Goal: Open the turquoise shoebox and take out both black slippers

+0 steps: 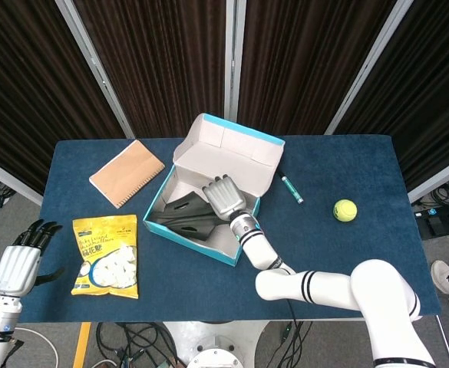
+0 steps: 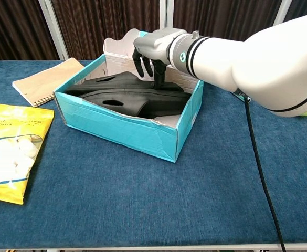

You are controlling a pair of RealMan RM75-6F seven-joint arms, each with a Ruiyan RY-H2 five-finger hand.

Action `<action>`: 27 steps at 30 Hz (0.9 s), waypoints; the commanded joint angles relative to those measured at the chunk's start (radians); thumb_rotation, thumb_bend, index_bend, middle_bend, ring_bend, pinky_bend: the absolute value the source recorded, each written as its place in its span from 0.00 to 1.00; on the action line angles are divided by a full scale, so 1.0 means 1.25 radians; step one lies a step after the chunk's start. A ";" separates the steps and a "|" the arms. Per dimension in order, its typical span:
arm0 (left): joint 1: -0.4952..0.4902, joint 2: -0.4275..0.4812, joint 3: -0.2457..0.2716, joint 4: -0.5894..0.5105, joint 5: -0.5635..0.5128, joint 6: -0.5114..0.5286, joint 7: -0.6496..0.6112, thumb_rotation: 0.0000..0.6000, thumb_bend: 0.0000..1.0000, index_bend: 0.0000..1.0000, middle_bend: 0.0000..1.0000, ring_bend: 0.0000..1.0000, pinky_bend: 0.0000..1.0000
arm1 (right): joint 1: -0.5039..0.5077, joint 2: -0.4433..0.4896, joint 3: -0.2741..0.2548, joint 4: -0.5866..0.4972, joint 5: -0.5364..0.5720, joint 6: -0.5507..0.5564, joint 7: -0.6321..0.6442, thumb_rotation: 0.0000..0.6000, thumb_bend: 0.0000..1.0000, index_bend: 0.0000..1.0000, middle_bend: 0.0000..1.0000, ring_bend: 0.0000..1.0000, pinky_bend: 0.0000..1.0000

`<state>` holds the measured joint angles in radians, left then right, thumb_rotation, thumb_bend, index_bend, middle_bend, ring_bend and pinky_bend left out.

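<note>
The turquoise shoebox (image 1: pixel 203 222) sits near the middle of the blue table (image 1: pixel 339 253), its lid (image 1: pixel 228 149) flipped up and leaning toward the back edge. Both black slippers (image 2: pixel 132 96) lie inside, side by side, one partly over the other, heels toward the right end of the box.

The right hand (image 2: pixel 152 48) hangs over the box's right end, palm down. Its dark fingers (image 2: pixel 143 65) point downward, and one reaches to the heel of the rear slipper. From here I cannot tell whether it has a real hold on the slipper or is merely touching it; the other fingers are curled loosely above and apart from the shoe.

The left hand (image 1: pixel 21 261) is off the table's front left corner, above its level, fingers spread a little and holding nothing.

A tan spiral notebook (image 1: pixel 127 172) lies toward the back left corner. A yellow bag of marshmallows (image 1: pixel 106 255) lies by the front left edge. To the right of the box, a teal marker (image 1: pixel 291 188) rests just beside the lid, and a yellow tennis ball (image 1: pixel 345 210) sits further toward the right edge.
</note>
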<state>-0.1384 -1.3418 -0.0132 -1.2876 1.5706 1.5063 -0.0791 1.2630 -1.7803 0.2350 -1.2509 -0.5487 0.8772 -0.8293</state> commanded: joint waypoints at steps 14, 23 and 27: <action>0.001 0.001 0.000 0.002 -0.002 -0.002 -0.001 1.00 0.09 0.19 0.16 0.09 0.28 | 0.007 0.002 -0.003 -0.002 0.028 -0.007 -0.019 1.00 0.17 0.38 0.42 0.24 0.31; -0.002 0.001 0.001 -0.002 0.002 -0.004 0.001 1.00 0.09 0.19 0.16 0.09 0.28 | -0.004 0.036 -0.006 -0.048 0.025 0.010 -0.016 1.00 0.16 0.36 0.41 0.23 0.30; -0.002 0.001 0.000 -0.002 0.000 -0.006 0.001 1.00 0.09 0.19 0.16 0.09 0.28 | -0.002 0.044 -0.010 -0.056 0.041 0.006 -0.024 1.00 0.16 0.34 0.40 0.21 0.28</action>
<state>-0.1414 -1.3408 -0.0128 -1.2903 1.5709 1.4996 -0.0772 1.2601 -1.7260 0.2239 -1.3197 -0.4979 0.8859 -0.8580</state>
